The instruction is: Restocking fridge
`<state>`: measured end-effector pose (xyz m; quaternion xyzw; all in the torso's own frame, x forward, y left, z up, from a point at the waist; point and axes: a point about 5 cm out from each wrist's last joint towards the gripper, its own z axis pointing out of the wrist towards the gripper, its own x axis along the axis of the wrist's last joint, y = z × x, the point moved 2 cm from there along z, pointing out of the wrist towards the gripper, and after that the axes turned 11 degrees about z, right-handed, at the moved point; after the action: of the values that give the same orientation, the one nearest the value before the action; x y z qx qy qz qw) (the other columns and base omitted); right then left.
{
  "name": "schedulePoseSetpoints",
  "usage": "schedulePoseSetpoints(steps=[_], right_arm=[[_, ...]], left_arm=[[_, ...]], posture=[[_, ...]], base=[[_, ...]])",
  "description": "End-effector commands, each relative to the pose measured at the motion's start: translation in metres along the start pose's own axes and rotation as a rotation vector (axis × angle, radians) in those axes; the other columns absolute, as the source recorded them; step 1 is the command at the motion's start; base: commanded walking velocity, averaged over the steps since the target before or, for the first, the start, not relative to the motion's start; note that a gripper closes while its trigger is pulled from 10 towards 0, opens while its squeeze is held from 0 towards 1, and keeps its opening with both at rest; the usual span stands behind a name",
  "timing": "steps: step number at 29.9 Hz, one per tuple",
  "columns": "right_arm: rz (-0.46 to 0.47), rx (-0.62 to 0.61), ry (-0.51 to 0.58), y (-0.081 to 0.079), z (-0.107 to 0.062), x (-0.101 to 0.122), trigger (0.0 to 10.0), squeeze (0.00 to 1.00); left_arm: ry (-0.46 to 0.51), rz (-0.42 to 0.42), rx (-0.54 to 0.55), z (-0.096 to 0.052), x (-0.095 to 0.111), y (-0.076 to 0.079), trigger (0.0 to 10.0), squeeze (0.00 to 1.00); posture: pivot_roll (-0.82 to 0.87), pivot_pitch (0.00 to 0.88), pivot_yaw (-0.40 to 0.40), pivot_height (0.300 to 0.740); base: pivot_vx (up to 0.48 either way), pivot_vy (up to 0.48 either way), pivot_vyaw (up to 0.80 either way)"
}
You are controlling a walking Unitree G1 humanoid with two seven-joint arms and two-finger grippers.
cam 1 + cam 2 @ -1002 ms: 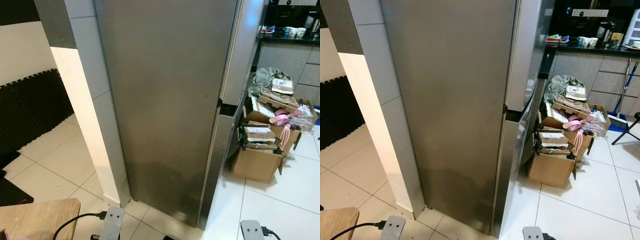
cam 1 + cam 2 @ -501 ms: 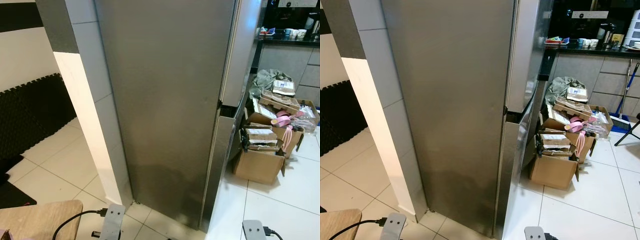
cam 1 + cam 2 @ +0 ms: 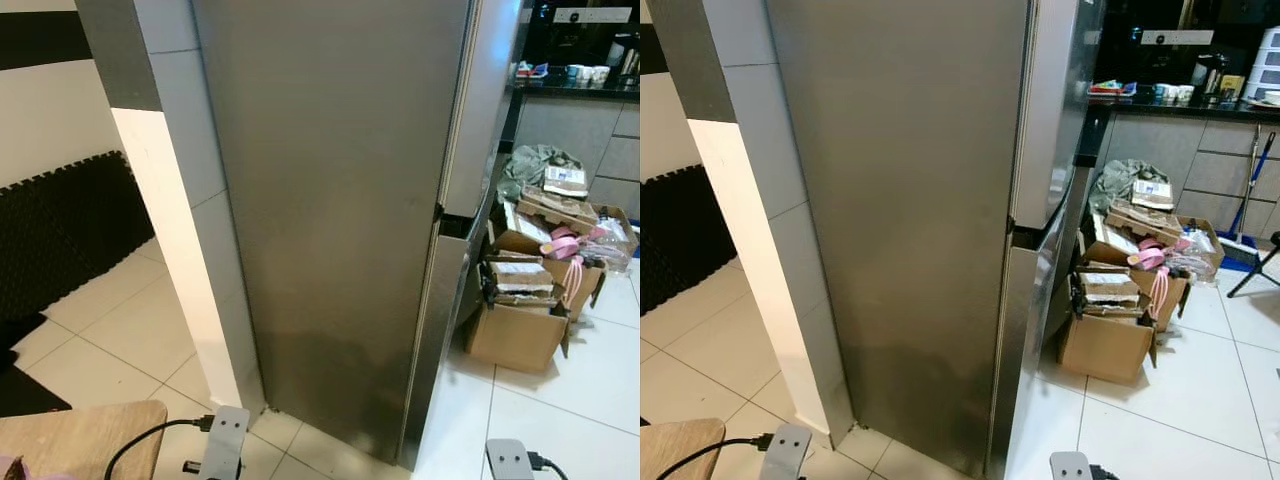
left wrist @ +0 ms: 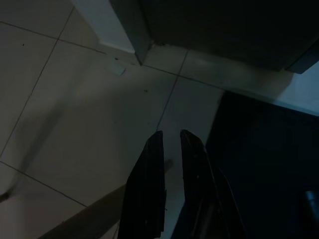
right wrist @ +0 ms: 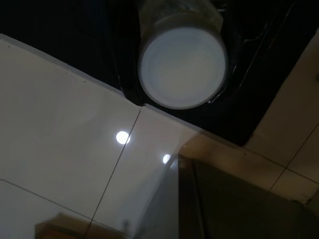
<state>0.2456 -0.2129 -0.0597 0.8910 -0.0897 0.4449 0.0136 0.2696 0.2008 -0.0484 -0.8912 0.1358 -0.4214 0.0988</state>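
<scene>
The stainless-steel fridge (image 3: 340,200) stands right before me, side panel toward me, its doors (image 3: 462,150) shut at the right edge. In the right wrist view a clear container with a round white end (image 5: 182,62) sits between dark fingers (image 5: 128,88), my right gripper (image 5: 175,97) shut on it above pale floor tiles. In the left wrist view my left gripper (image 4: 172,135) hangs over the floor near the fridge's base, its two black fingers (image 4: 149,174) nearly together with nothing between them. Silver parts of the left arm (image 3: 222,442) and right arm (image 3: 508,460) show low in the eye views.
Open cardboard boxes (image 3: 520,320) full of packages stand on the floor right of the fridge. A dark counter (image 3: 575,85) with cups lies behind them, a broom (image 3: 1248,190) beside it. A white tiled pillar (image 3: 185,220) flanks the fridge's left. A wooden table corner (image 3: 80,440) is at the lower left.
The whole picture has shifted slightly, so the camera moved a little. Fridge, boxes and arms keep their places relative to one another.
</scene>
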Motion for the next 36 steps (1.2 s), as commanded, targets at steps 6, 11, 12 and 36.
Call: schedulePoseSetpoints(steps=[6,11,12,36], right_arm=[[0.009,0.003,-0.009,-0.003,0.000,-0.002,10.0,0.00],[0.022,0.001,-0.008,-0.004,0.000,-0.003,10.0,0.00],[0.021,-0.001,-0.009,-0.003,0.000,-0.004,10.0,0.00],[-0.026,0.014,-0.021,0.001,-0.002,-0.006,10.0,0.00]], left_arm=[[-0.020,-0.017,0.019,-0.002,-0.008,-0.006,10.0,0.00],[-0.022,-0.012,0.012,-0.001,-0.007,-0.004,10.0,0.00],[-0.020,-0.012,0.010,-0.001,-0.005,-0.003,10.0,0.00],[-0.045,-0.018,0.018,-0.005,-0.017,0.001,10.0,0.00]], posture=[[-0.02,0.003,0.019,0.740],[-0.03,0.007,0.024,0.740],[-0.03,0.006,0.024,0.740],[-0.02,0.020,-0.026,0.740]], base=[[0.000,0.000,0.00],[0.000,0.000,0.00],[0.000,0.000,0.00],[0.000,0.000,0.00]])
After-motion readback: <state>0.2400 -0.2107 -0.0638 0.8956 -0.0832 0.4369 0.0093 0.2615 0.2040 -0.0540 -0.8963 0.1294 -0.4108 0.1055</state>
